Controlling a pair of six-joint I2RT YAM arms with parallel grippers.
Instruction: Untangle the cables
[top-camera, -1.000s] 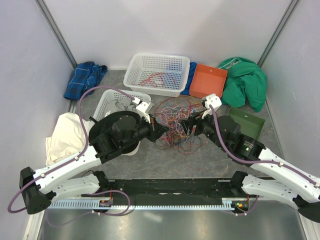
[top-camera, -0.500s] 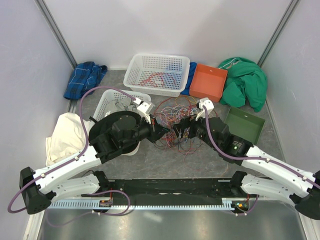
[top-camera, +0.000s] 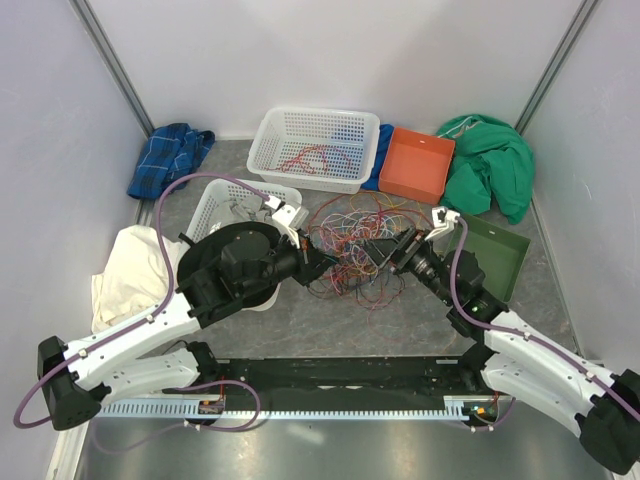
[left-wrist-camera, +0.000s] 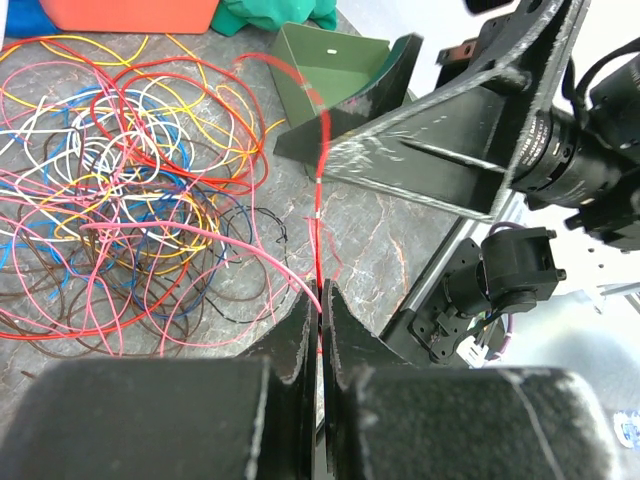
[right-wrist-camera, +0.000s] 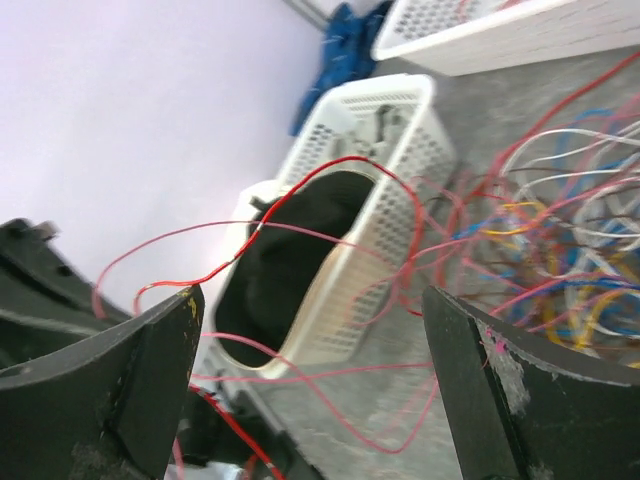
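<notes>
The cables lie as a loose multicoloured tangle on the grey table between the two arms, and spread wide in the left wrist view. My left gripper sits at the tangle's near-left edge. Its jaws are shut on a red cable and a pink one, which arch slack from the tips. My right gripper stands at the tangle's right side, open wide. Thin pink strands and a red cable cross the gap between its fingers, held by neither.
At the back stand a white basket with a few cables in it and an orange bin. A green bin and green cloth are on the right. Left: a smaller white basket, cream cloth, blue plaid cloth.
My right gripper has opened fully, and its wrist has turned at the right of the tangle. The left gripper has stayed shut on the red and pink cables in place.
</notes>
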